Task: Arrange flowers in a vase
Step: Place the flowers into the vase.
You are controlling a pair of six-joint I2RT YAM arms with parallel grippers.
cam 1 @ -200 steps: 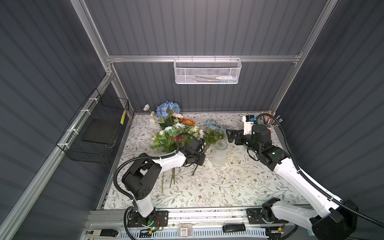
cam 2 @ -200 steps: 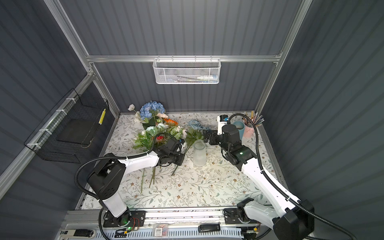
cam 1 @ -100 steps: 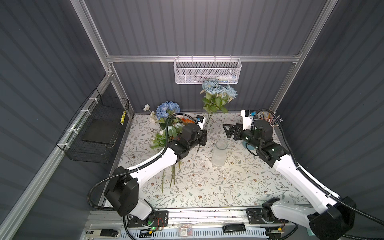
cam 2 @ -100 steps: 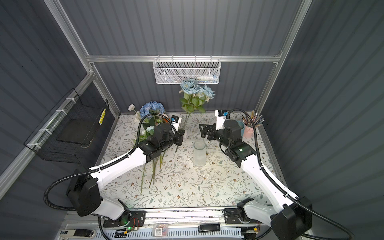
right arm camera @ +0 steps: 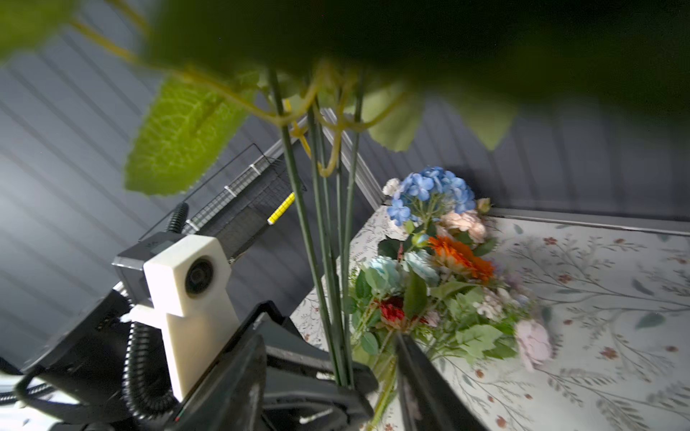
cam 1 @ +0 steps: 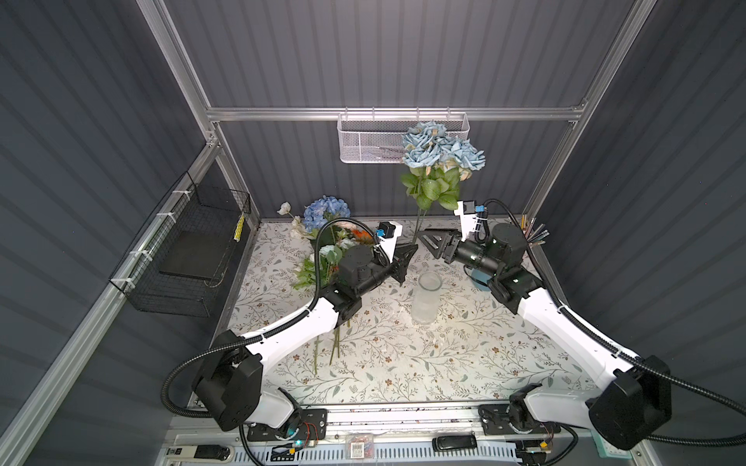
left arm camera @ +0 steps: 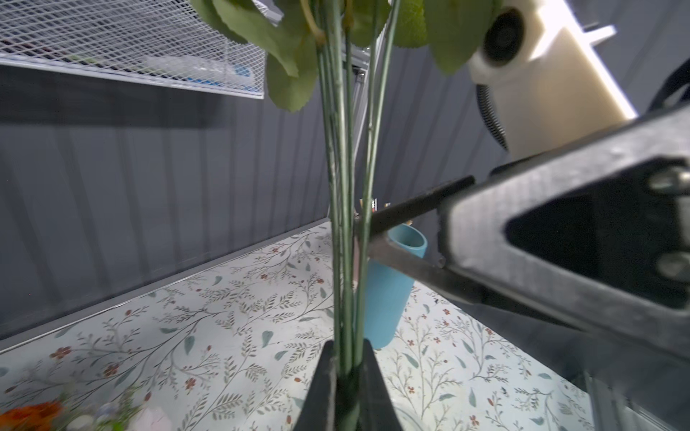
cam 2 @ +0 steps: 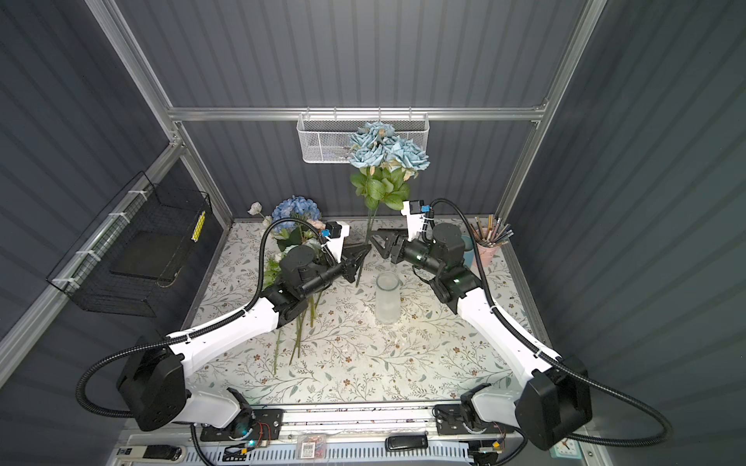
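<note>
In both top views, the dusty-blue rose bunch stood upright at upper centre, its stems ending just left of the vase. In the left wrist view, bottom centre, our left gripper was clamped on those stems. In the right wrist view, our right gripper stood apart around them. We judged it should gather every stem before any release.

Left tool pinches roses upright; right tool, jaws apart, at their 3 o'clock; vase at 6 o'clock.
</note>
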